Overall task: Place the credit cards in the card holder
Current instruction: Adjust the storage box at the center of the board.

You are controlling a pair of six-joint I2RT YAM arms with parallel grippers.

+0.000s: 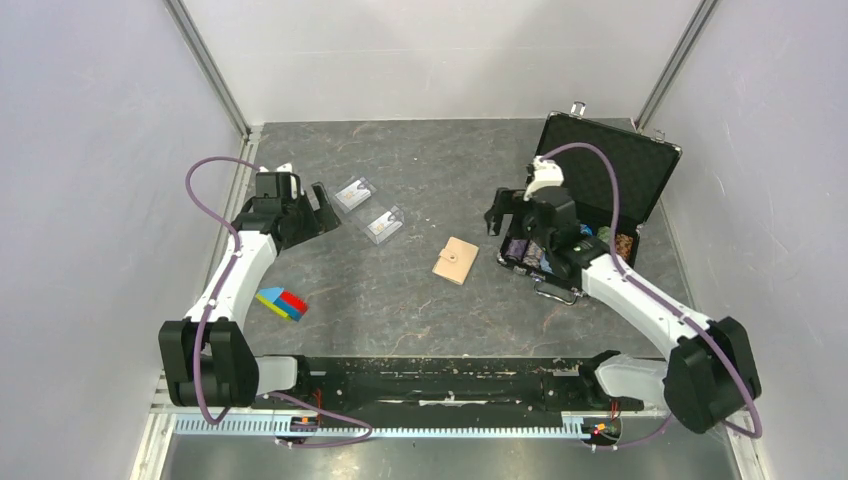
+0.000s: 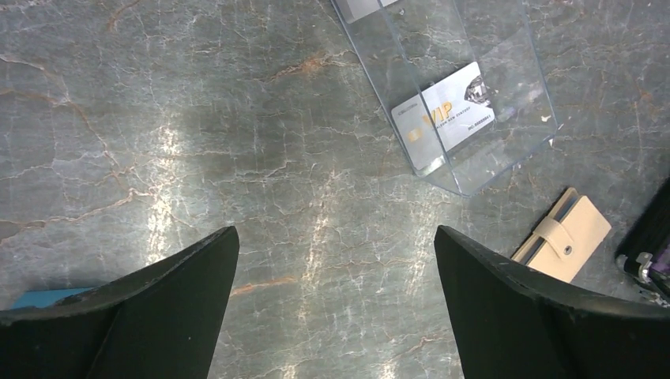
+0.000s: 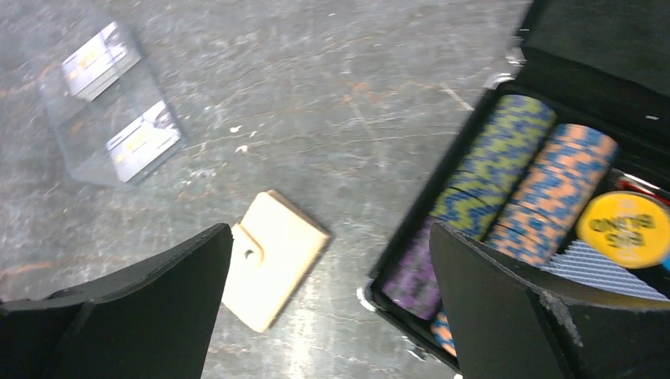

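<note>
step in hand: the opening approach, as judged; neither of the credit cards (image 1: 353, 193) has been put into the card holder (image 1: 456, 261).
credit cards: lying in stiff clear plastic toward the far edge of the tabletop (image 1: 420, 160), left of its middle.
card holder: lying flat near the middle of the tabletop, folded shut with its snap tab across.
left pincer (image 1: 322, 208): spread wide, nothing held or touched, hanging just beside the cards.
right pincer (image 1: 505, 228): spread wide, nothing held, hanging between the card holder and the black case (image 1: 610, 170) of poker chips (image 3: 506, 158) at the far right corner.
next move, as judged: the card holder must be unsnapped and held open, and a thin, glossy card drawn out of the plastic by its edge.
</note>
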